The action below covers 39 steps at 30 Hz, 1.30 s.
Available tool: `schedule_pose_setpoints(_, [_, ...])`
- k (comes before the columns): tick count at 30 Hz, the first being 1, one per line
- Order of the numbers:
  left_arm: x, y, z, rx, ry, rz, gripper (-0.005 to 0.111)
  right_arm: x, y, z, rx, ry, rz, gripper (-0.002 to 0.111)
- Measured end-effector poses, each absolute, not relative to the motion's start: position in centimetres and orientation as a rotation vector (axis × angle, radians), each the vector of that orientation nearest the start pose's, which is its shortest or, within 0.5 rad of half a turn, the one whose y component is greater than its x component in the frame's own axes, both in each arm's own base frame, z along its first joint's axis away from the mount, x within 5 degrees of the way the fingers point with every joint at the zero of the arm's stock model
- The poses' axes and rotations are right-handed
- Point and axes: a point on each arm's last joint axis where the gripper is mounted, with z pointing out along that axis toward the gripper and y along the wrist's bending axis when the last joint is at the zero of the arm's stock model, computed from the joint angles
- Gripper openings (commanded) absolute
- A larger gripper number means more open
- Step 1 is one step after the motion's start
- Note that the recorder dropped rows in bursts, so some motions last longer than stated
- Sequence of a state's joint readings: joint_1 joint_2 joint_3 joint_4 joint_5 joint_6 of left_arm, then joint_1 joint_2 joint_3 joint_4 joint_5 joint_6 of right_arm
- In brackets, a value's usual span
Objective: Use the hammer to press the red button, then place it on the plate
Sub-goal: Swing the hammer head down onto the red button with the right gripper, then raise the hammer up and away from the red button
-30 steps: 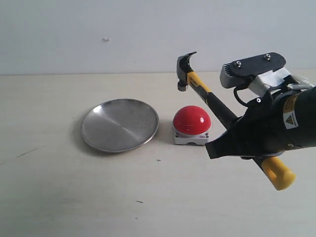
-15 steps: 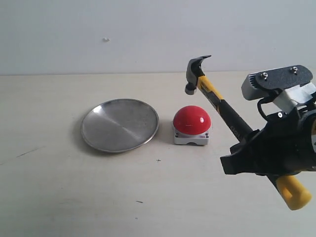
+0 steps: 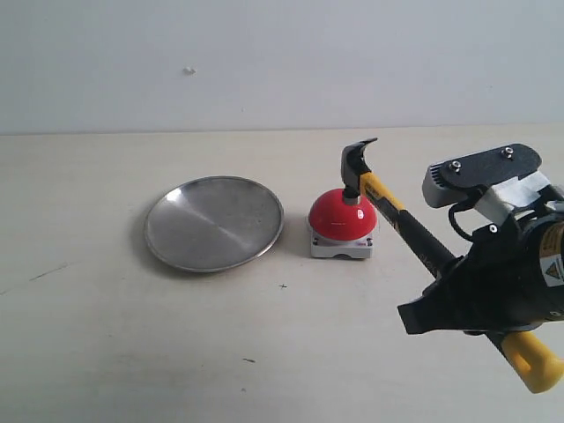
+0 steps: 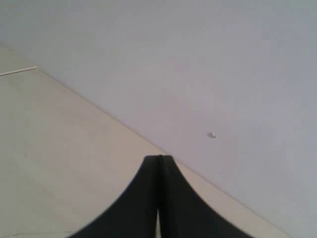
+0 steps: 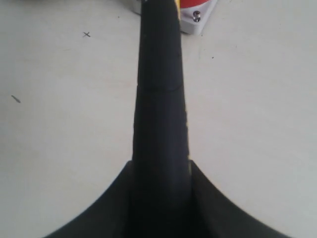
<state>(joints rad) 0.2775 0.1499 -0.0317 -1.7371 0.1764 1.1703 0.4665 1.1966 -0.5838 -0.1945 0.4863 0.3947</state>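
- The right claw point(image 3: 441, 298) pinches the hammer point(image 3: 412, 231) low on its black grip. Its jaws are part-closed flat against both sides, and the yellow end sticks out behind.
- The hammer slants up and across from the claw. Its striking face sits on top of the button point(image 3: 342, 214) and appears to touch the red dome.
- The steel head probably makes the tool nose-heavy. Held this far from the head, it could pivot in the pinch when lifted.
- The hammer is rigid throughout. The dark grip looks rubbery and should give good friction, while the painted yellow neck is likely slicker.
- A hold nearer the neck would balance better, though the present one gives reach.
- The plate point(image 3: 214, 223) lies bare on the worktop point(image 3: 132, 352), just beside the button but apart from it.
- Steel on brushed metal may slide or clatter, so the head should go down low and well inside the rim.
- The left claw point(image 4: 158, 198) is pressed together and holds nothing.
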Motion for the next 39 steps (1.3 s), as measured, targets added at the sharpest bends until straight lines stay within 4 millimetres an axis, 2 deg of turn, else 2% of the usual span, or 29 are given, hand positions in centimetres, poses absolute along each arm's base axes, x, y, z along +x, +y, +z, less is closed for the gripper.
schedule_pose_setpoints(4, [6.9, 0.3, 21.7, -0.523, 1.495, -0.365, 0.0, 20.1, 7.9, 20.6, -0.219, 2.596, 0.115, 0.0])
schedule_pose_setpoints(8, [6.9, 0.3, 21.7, -0.525, 1.495, -0.364, 0.0, 20.5, 7.4, 20.4, -0.184, 2.596, 0.107, 0.0])
schedule_pose_setpoints(19, [6.9, 0.3, 21.7, -0.525, 1.495, -0.364, 0.0, 22.3, 9.0, 22.9, -0.283, 2.584, 0.204, 0.0])
schedule_pose_setpoints(29, [6.9, 0.3, 21.7, -0.525, 1.495, -0.364, 0.0, 23.1, 9.4, 21.4, -0.283, 2.653, 0.2, 0.0])
schedule_pose_setpoints(39, [6.9, 0.3, 21.7, -0.525, 1.495, -0.364, 0.0, 23.3, 9.5, 22.2, -0.273, 2.581, 0.223, 0.0])
